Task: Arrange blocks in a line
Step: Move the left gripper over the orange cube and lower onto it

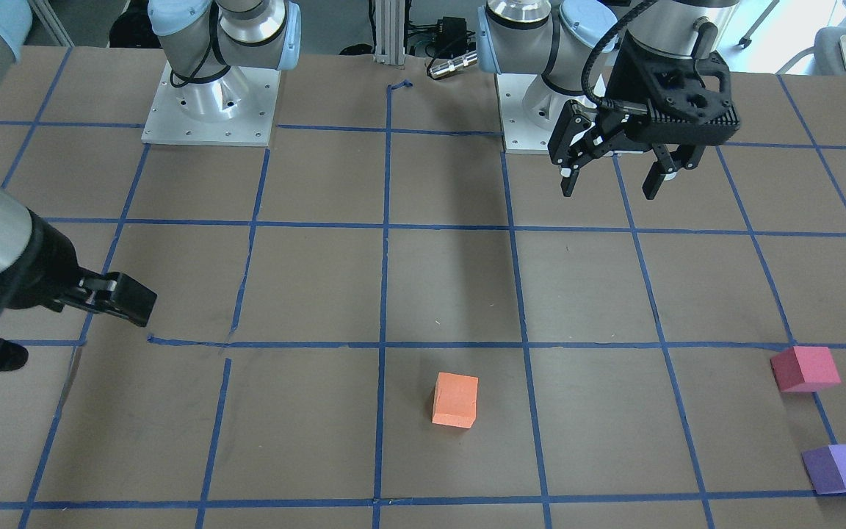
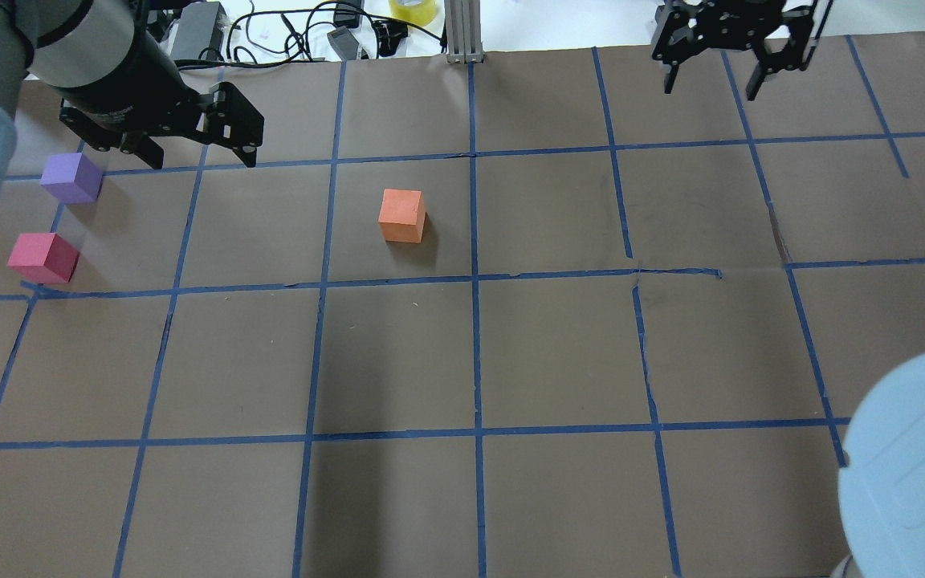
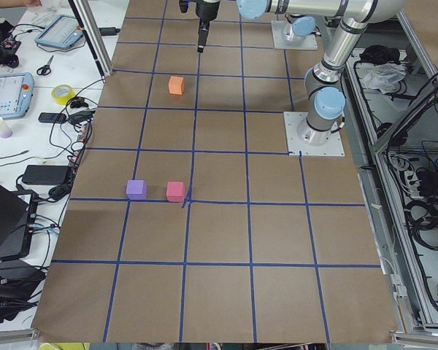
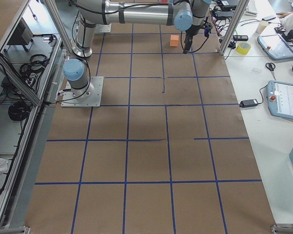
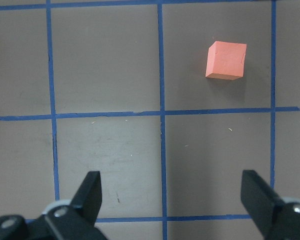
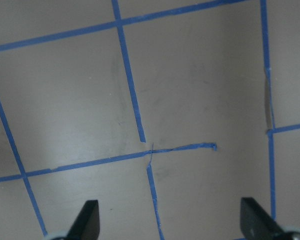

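Note:
The orange block (image 1: 455, 399) (image 2: 401, 215) sits alone near the table's middle and shows in the left wrist view (image 5: 226, 60). The reddish-pink block (image 1: 805, 369) (image 2: 42, 258) and the purple block (image 1: 842, 468) (image 2: 71, 177) sit close together, apart from each other, at the table's left end. My left gripper (image 1: 609, 192) (image 2: 199, 160) (image 5: 170, 180) is open and empty, raised above the table. My right gripper (image 2: 710, 90) (image 1: 89, 334) (image 6: 170, 215) is open and empty over the far right part of the table, with no block under it.
Brown paper with a blue tape grid (image 2: 474, 277) covers the table; some tape is torn (image 6: 150, 150). The arm bases (image 1: 210, 103) (image 1: 540, 110) stand at the robot's edge. A tape roll (image 2: 413, 10), cables and an upright post (image 2: 462, 32) lie at the far edge.

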Tool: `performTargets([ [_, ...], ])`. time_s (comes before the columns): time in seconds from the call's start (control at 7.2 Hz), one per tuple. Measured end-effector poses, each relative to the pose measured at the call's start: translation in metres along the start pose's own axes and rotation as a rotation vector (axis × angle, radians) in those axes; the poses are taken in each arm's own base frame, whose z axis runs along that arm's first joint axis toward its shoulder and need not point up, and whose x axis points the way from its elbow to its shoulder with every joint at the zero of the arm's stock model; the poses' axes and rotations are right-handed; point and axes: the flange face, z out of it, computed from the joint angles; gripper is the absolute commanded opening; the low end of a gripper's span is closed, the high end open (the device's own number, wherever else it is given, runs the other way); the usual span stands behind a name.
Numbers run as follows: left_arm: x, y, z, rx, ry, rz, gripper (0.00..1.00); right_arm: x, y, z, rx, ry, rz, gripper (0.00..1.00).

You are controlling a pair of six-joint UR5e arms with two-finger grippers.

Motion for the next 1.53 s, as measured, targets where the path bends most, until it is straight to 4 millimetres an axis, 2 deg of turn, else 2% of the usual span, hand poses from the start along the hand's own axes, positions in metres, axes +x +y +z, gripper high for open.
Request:
performTargets([
  [0.14, 0.000, 0.000, 0.002, -0.004, 0.000, 0.003, 1.00, 0.003, 0.033, -0.034, 0.024, -0.004, -0.025, 1.00],
  [0.28, 0.000, -0.001, 0.005, -0.006, 0.001, 0.003, 1.00, -0.011, 0.067, -0.057, 0.049, -0.006, -0.058, 1.00],
  [0.42, 0.000, -0.001, 0.006, -0.008, 0.003, 0.003, 1.00, -0.037, 0.092, -0.056, 0.054, 0.007, -0.104, 1.00],
  [0.56, -0.001, -0.004, 0.004, -0.004, 0.004, 0.000, 1.00, -0.058, 0.107, -0.041, 0.049, 0.036, -0.140, 1.00],
  [0.69, -0.004, -0.015, 0.003, 0.001, 0.005, -0.005, 1.00, -0.065, 0.114, -0.029, 0.048, 0.060, -0.154, 1.00],
  [0.83, -0.005, -0.030, 0.012, -0.011, 0.007, -0.008, 1.00, -0.066, 0.117, -0.023, 0.053, 0.070, -0.159, 1.00],
  [1.11, 0.002, -0.070, 0.071, -0.034, 0.060, -0.019, 1.00, -0.062, 0.116, -0.017, 0.049, 0.075, -0.156, 1.00],
  [1.25, 0.013, -0.086, 0.107, -0.043, 0.088, -0.022, 1.00, -0.060, 0.116, -0.017, 0.049, 0.072, -0.150, 1.00],
  [1.53, 0.050, -0.111, 0.188, -0.046, 0.107, -0.021, 1.00, -0.058, 0.114, -0.018, 0.050, 0.041, -0.134, 1.00],
])
